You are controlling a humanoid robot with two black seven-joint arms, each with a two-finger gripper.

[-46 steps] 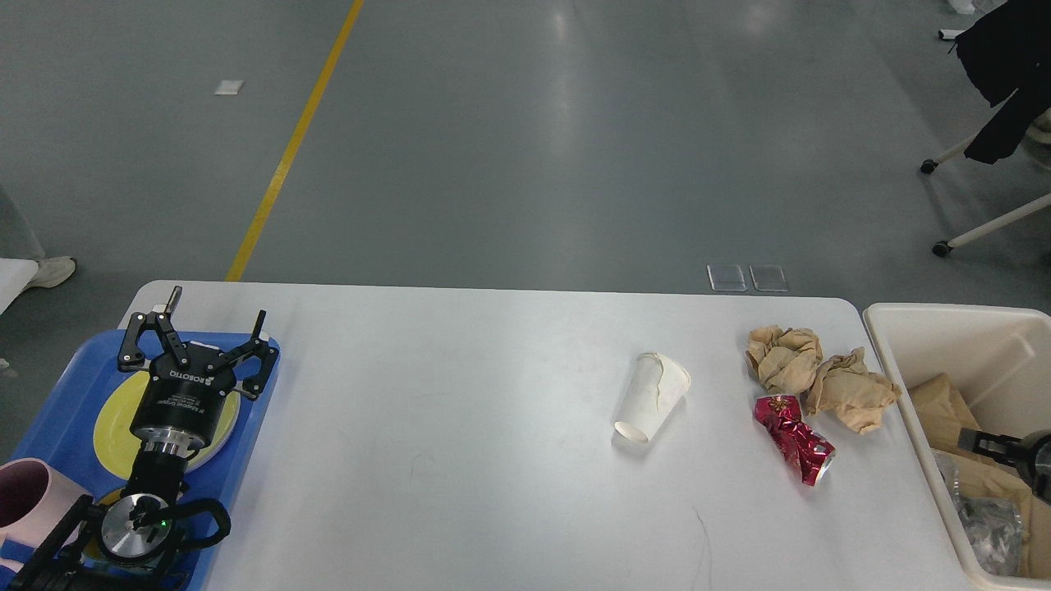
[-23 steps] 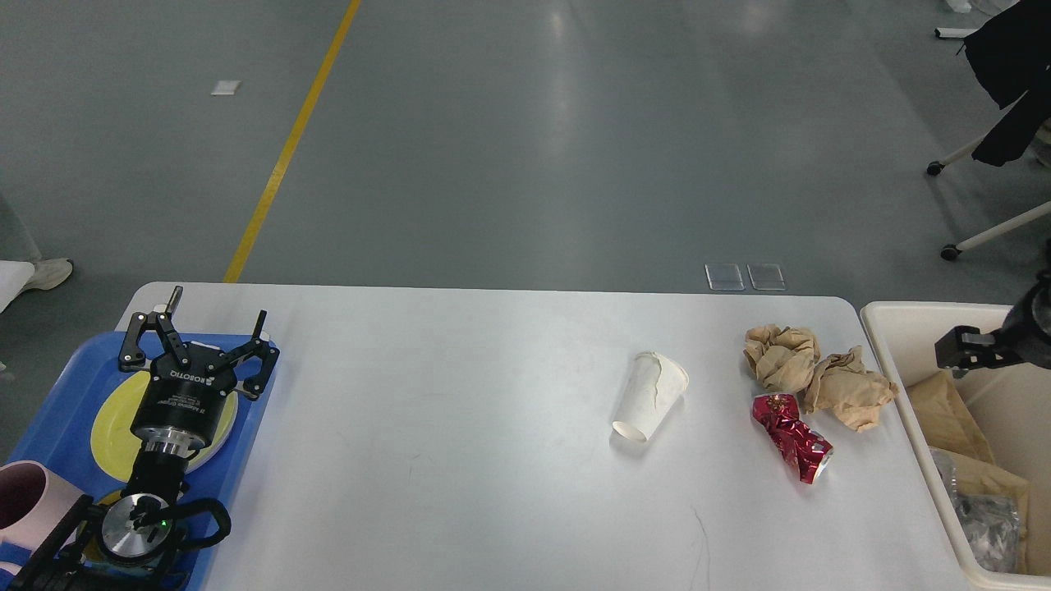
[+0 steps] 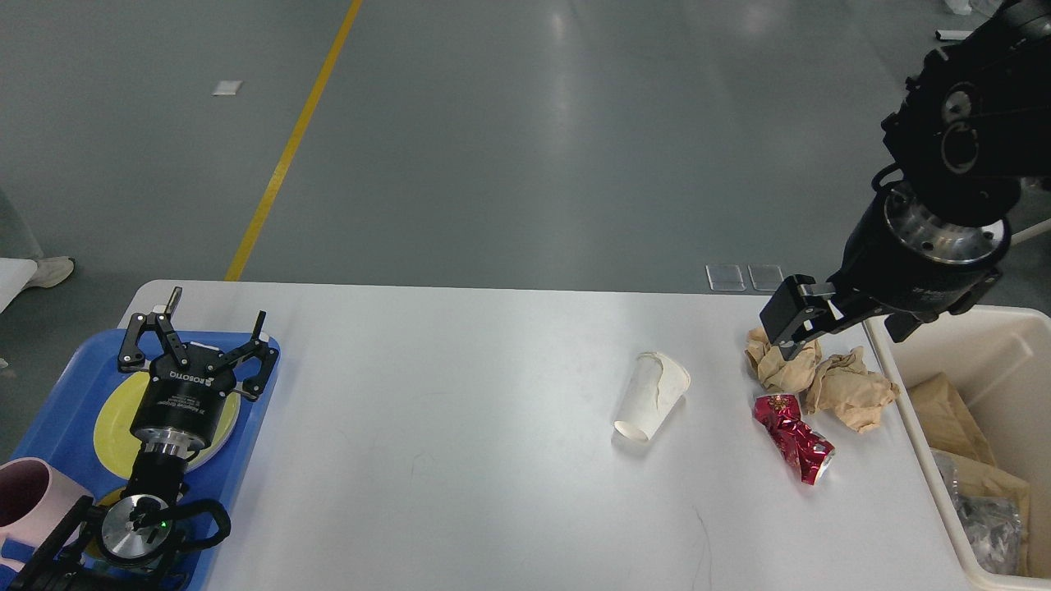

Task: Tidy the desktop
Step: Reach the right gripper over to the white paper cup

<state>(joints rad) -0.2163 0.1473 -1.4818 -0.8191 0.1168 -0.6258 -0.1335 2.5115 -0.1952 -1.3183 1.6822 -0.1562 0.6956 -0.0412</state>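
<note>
While the desktop filled the lower part of the head view, white and wide, a pink mug sat at its near left corner on a blue tray. On that tray lay a yellow plate, and over the plate hung the left gripper, its two fingers spread apart with nothing between them.

Near the right edge stood a cream bin just beside the desktop, with brown paper and a clear crumpled wrapper inside.

Farther up the desktop, right of the middle, a white paper cup lay on its side, its mouth toward the far right. A crushed red can lay to the right of the cup. Just beyond the can sat two brown paper wads, touching each other.

Above the left wad hung the right gripper, coming down from the upper right. It was seen nearly end-on and dark, so whether its fingers were apart or closed could not be told.

Beyond the desktop's far edge stretched a grey floor with a yellow line.
</note>
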